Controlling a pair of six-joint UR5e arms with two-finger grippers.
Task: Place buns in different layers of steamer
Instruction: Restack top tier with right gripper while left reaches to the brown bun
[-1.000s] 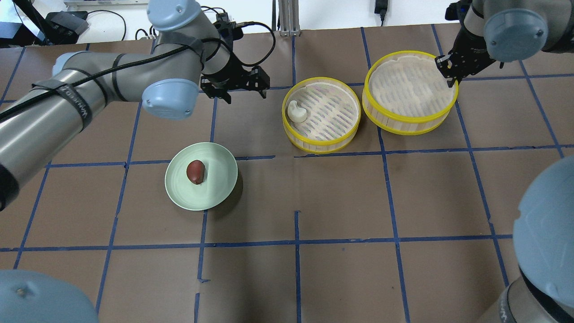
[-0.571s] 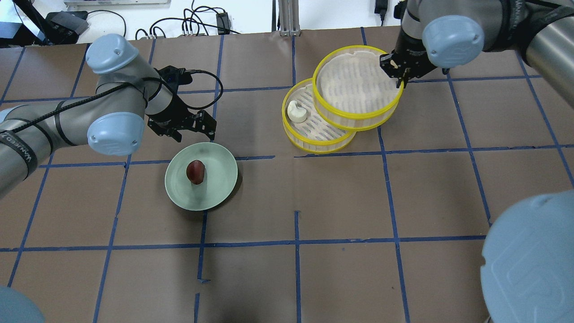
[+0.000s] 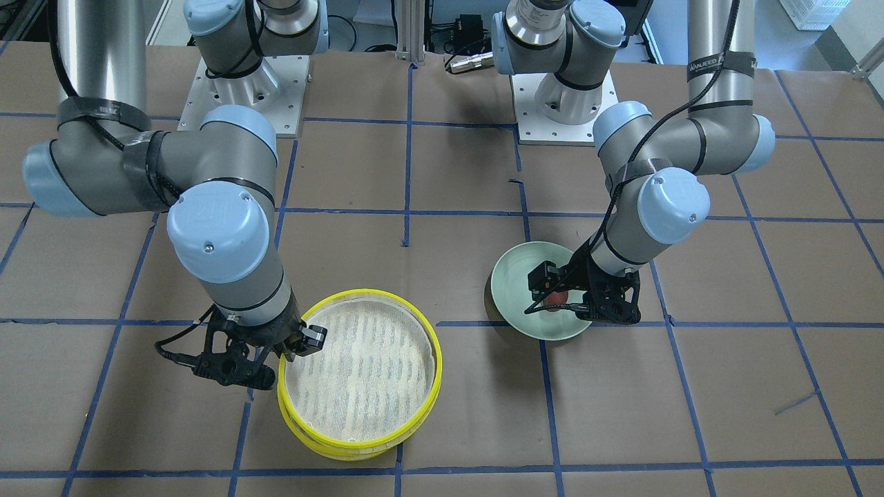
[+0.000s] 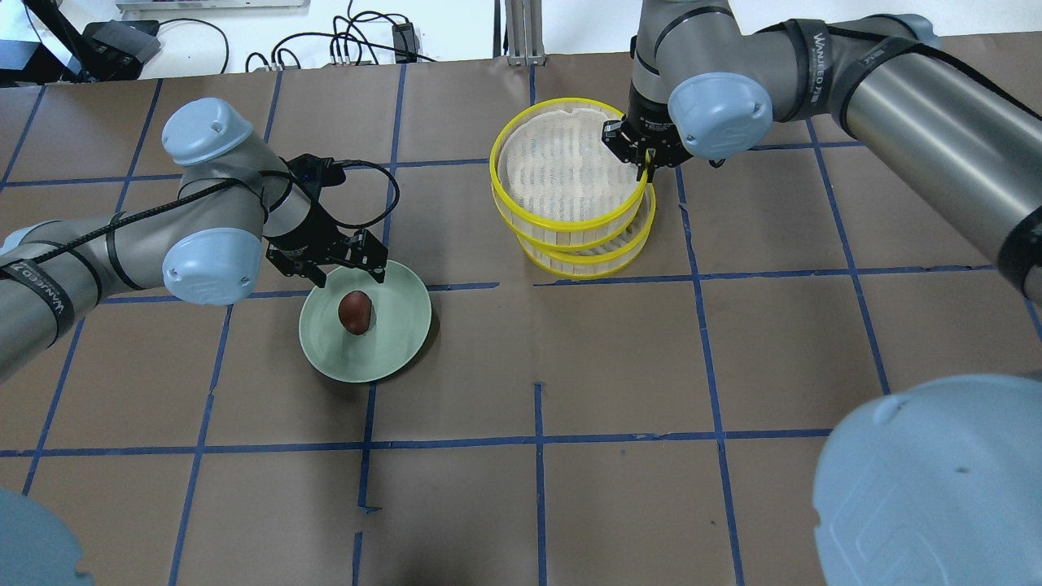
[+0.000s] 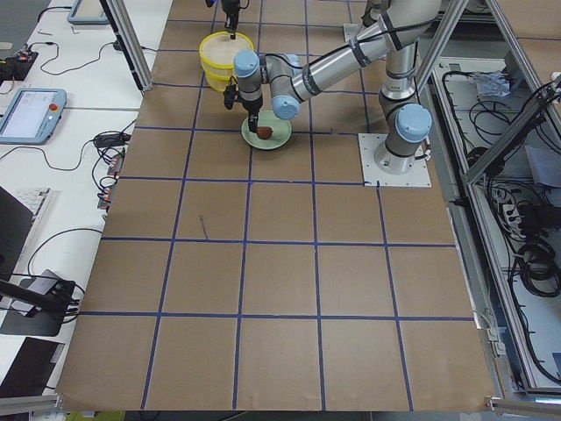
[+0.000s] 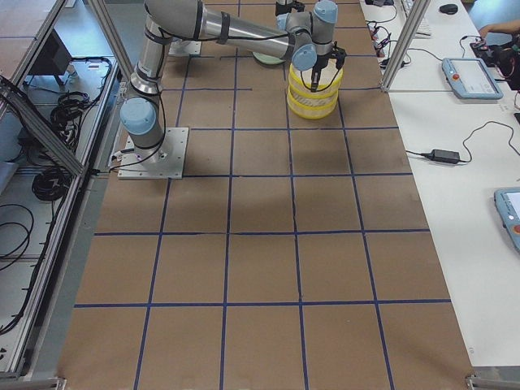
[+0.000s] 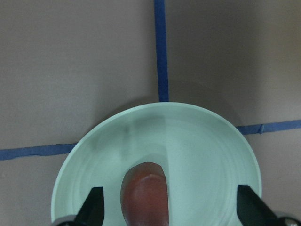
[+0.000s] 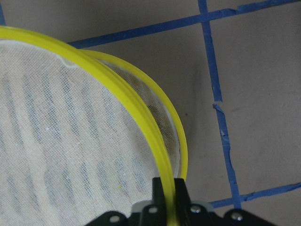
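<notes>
My right gripper [image 4: 645, 163] is shut on the yellow rim of the upper steamer tray [image 4: 562, 171] and holds it over the lower steamer tray [image 4: 606, 256], almost lined up; I cannot tell whether they touch. The off-white bun is hidden under the upper tray. The dark reddish-brown bun [image 4: 356, 312] lies on the pale green plate [image 4: 403, 325]. My left gripper [image 4: 348, 275] is open above the plate, its fingers [image 7: 91, 209] either side of the bun [image 7: 145, 193] in the left wrist view. The right wrist view shows both rims [image 8: 117, 94].
The table is brown paper with a grid of blue tape lines [image 4: 537, 443]. Cables and a metal post [image 4: 517, 32] lie beyond the far edge. Both arm bases [image 3: 566, 103] stand at the robot's side of the table.
My right gripper has carried the upper tray left, from partly overlapping the lower tray to nearly above it, covering the off-white bun. My left gripper has moved down closer over the plate.
</notes>
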